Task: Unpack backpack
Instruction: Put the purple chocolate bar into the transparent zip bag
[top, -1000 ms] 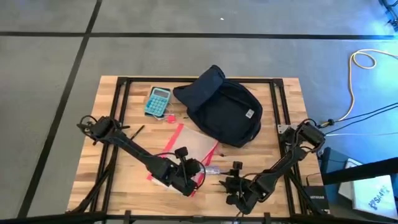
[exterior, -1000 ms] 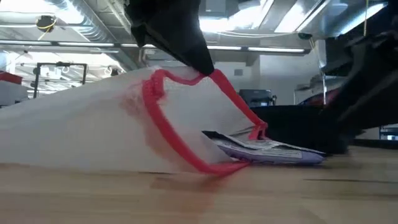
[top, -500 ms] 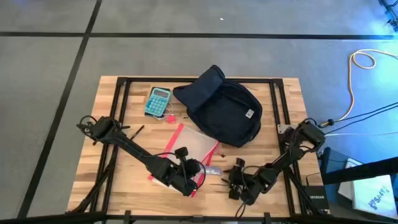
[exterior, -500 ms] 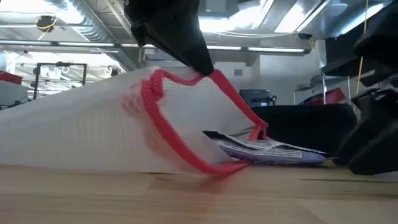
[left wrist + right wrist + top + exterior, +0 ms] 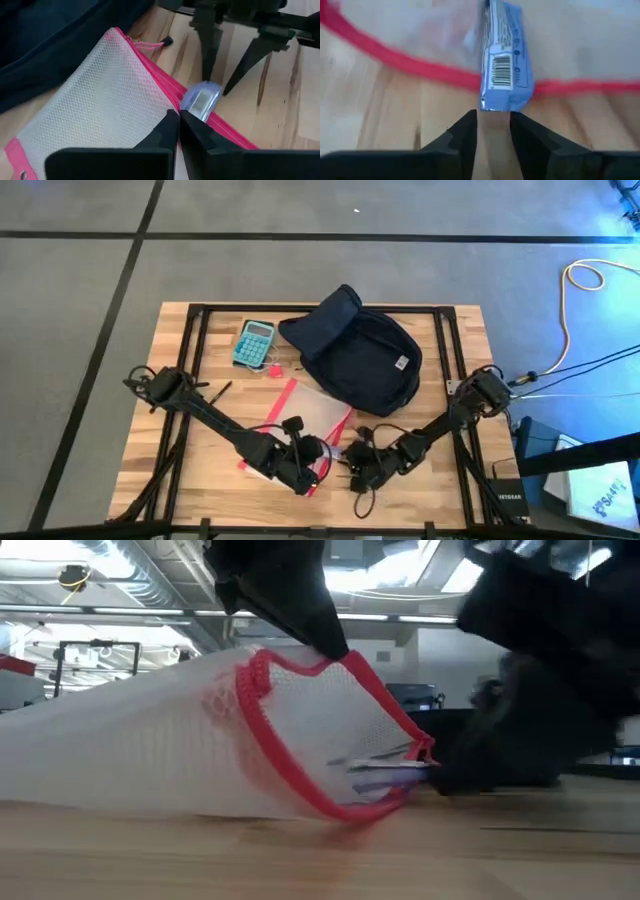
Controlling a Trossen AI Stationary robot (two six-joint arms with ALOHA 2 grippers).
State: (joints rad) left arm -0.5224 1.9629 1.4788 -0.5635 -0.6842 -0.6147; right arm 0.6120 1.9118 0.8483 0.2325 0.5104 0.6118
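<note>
The navy backpack (image 5: 356, 356) lies at the table's far middle, touched by no gripper. In front of it lies a clear mesh pouch (image 5: 300, 418) with a red zip edge, its mouth toward the near right. A blue wrapped packet (image 5: 502, 65) sticks out of that mouth, resting on the wood. My left gripper (image 5: 179, 114) is shut on the pouch's edge. My right gripper (image 5: 493, 117) stands open just short of the packet's outer end, fingertips on either side of its line and not touching it. My left gripper pinches the upper red zip edge (image 5: 169, 99) of the pouch's mouth between its two fingers, coming from above and slanting down. That edge is lifted into an arch (image 5: 300, 665), while the lower lip and the rest of the pouch lie on the table.
A teal calculator (image 5: 254, 342) lies at the far left beside the backpack. A dark pen (image 5: 221, 391) lies near the left arm. Black frame rails (image 5: 448, 350) run along the table's sides. Bare wood shows at the near left and near right.
My right gripper has travelled from the near right toward the table's left, low over the wood, up to the pouch's mouth and the packet's end. My left gripper has kept the zip edge lifted.
</note>
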